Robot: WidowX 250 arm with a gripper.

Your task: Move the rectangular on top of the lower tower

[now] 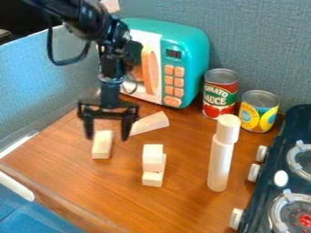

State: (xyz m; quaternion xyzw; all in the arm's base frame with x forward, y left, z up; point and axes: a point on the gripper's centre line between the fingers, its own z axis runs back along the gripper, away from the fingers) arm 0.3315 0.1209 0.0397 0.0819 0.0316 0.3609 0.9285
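Progress: found none, and saw the pale rectangular wooden block [102,144] on the brown wooden table [115,191] towards its left edge, by the spread black two-finger gripper [107,137], with grasp, lift and placing on the low pale-wood block tower [153,158] left.

The can [220,94] reads "TOMATO SAUCE"; microwave [193,57] shows digits [173,54].

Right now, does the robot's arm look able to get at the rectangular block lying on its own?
Probably yes. The jaws hang open roughly over the rectangular block, and nothing lies on top of it; the wedge-shaped block nearby might crowd one side slightly.
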